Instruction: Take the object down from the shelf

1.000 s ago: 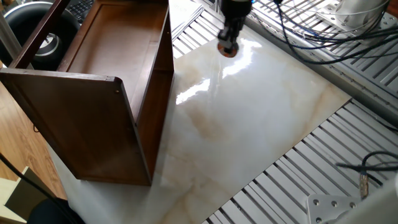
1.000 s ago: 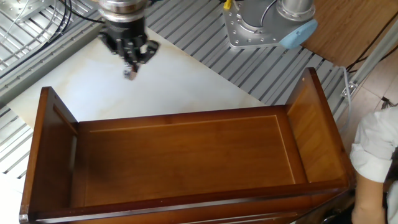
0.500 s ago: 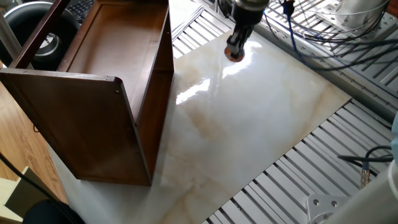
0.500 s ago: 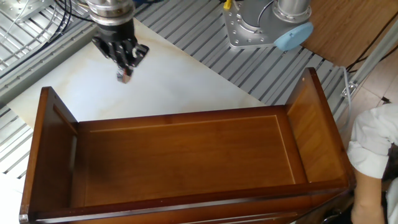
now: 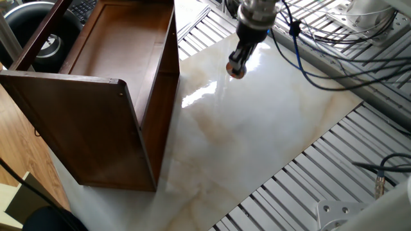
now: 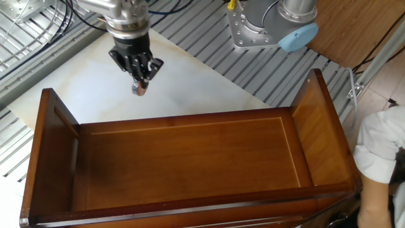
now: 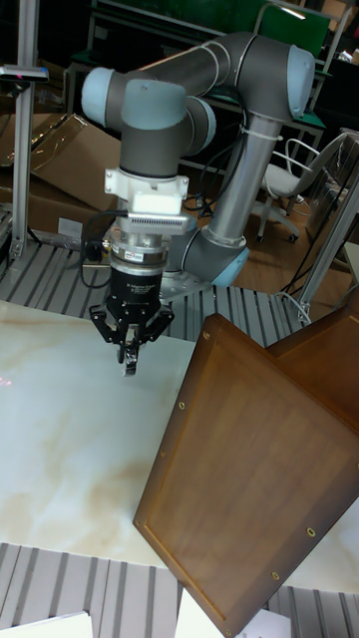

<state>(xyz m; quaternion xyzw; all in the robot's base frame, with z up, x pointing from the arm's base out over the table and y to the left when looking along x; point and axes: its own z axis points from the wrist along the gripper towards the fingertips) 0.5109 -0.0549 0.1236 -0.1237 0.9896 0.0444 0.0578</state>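
My gripper (image 5: 236, 66) (image 6: 140, 84) (image 7: 130, 361) hangs over the white marble slab, shut on the object (image 5: 237, 71) (image 6: 140, 88) (image 7: 130, 369), a small round disc with a silver rim and orange-brown face. The disc is held edge-down a little above the slab, apart from the shelf. The shelf (image 5: 122, 96) (image 6: 190, 161) (image 7: 259, 469) is a big dark brown wooden unit lying on the slab, its recessed board bare.
The white marble slab (image 5: 257, 135) lies on a ribbed metal table. Cables (image 5: 321, 51) trail at the back right. A black ring with a silver centre (image 5: 48, 45) sits behind the shelf. The arm's base (image 6: 272, 25) stands nearby, and a person's sleeve (image 6: 380, 158) is at the edge.
The gripper, still holding the disc, has moved lower over the slab, with only a slight sideways shift. The shelf has not moved.
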